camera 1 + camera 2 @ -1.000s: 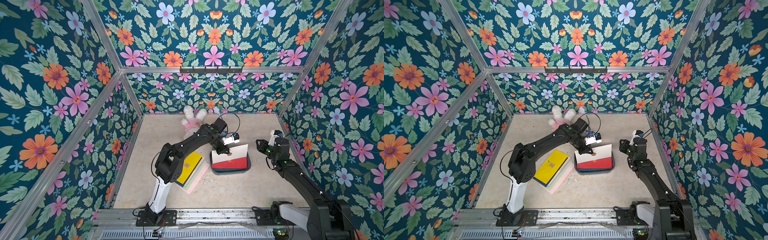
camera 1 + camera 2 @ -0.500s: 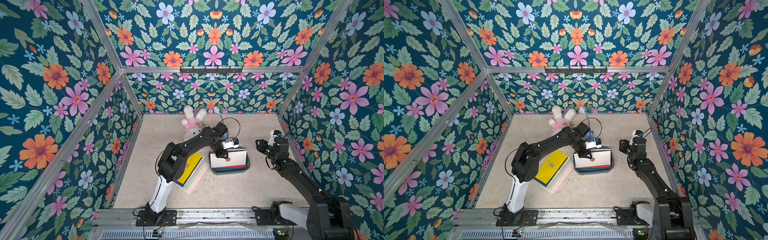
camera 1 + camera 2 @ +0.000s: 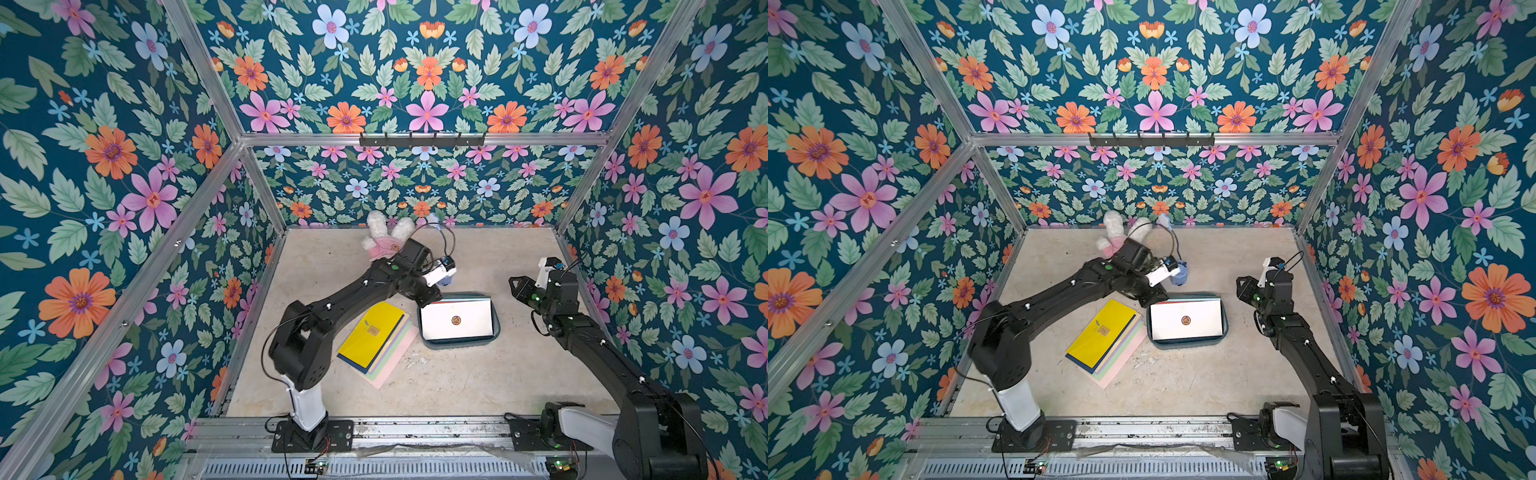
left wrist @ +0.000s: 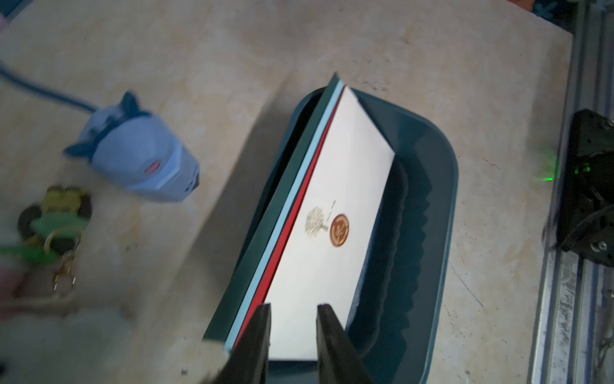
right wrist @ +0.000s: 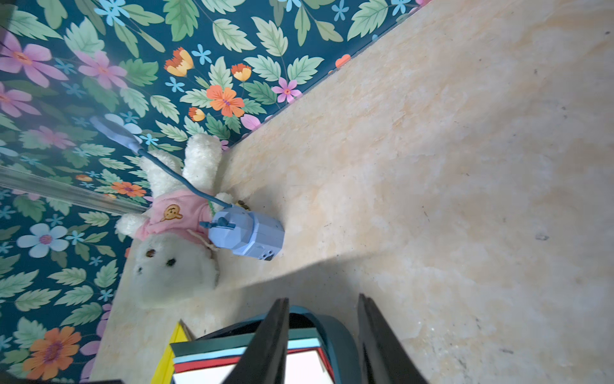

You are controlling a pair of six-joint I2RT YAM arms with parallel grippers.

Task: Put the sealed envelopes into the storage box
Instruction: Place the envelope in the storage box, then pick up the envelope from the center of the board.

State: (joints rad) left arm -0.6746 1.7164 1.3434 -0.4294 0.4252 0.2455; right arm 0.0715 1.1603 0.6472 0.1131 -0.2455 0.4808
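The storage box (image 3: 457, 344) (image 3: 1187, 343) is a dark teal tub in the middle of the table. A white envelope with a brown seal (image 3: 456, 319) (image 4: 332, 216) lies on top inside it. Red, light-blue and dark green envelope edges (image 4: 292, 206) show beneath it. My left gripper (image 3: 432, 296) (image 4: 292, 309) hangs over the box's left end, open, its jaws above and clear of the white envelope. To the box's left, a stack of envelopes with a yellow one on top (image 3: 372, 332) (image 3: 1102, 332) lies on the table. My right gripper (image 3: 515, 286) (image 5: 324, 302) is open and empty, right of the box.
A white plush bunny in a pink shirt (image 3: 388, 239) (image 5: 172, 232) lies at the back wall. A small light-blue toy (image 4: 133, 163) (image 5: 247, 232) sits just behind the box. A green toy car keychain (image 4: 53, 216) lies beside it. Floral walls close in on three sides.
My left gripper lowered the upright white envelope into the box and opened its jaws; the envelope now leans tilted on the others there. The right arm has barely moved.
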